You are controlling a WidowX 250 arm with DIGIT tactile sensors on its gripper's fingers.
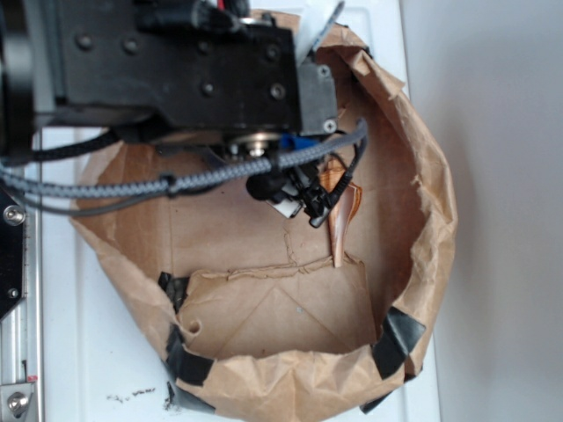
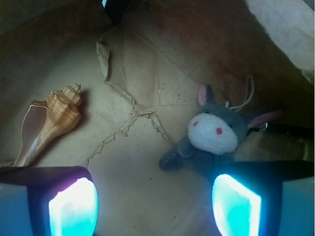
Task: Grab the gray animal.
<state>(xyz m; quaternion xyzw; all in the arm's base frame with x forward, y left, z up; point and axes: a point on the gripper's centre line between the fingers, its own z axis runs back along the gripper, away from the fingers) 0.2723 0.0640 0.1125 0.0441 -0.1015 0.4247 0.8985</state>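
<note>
I saw the white table (image 1: 79, 352) carrying a wide brown paper bag (image 1: 431, 220), its rolled rim patched with black tape (image 1: 398, 341) along the near edge. The black arm (image 1: 176, 61) reached in over the bag from the upper left of the exterior view, trailing a gray braided cable (image 1: 176, 183) across the opening. From that view the arm hid most of the bag's back floor, but I could make out most of the brown seashell (image 1: 339, 220) below the wrist.

Through the wrist camera I looked straight down at the creased paper floor. The gray animal (image 2: 216, 130) lay on its back on the right side, white muzzle and red nose up, pink-lined ears spread toward the bag wall, and a thin loop of cord by its head. The seashell (image 2: 51, 120) lay well apart from it on the left, spire pointing up in the frame.

The gripper (image 2: 152, 201) hung above the floor with its fingers (image 2: 74, 206) spread wide and nothing between them. The right finger sat just below the toy's body in the frame, overlapping its lower edge; I could not tell whether it touched. The left finger was near the shell's narrow tail.
</note>
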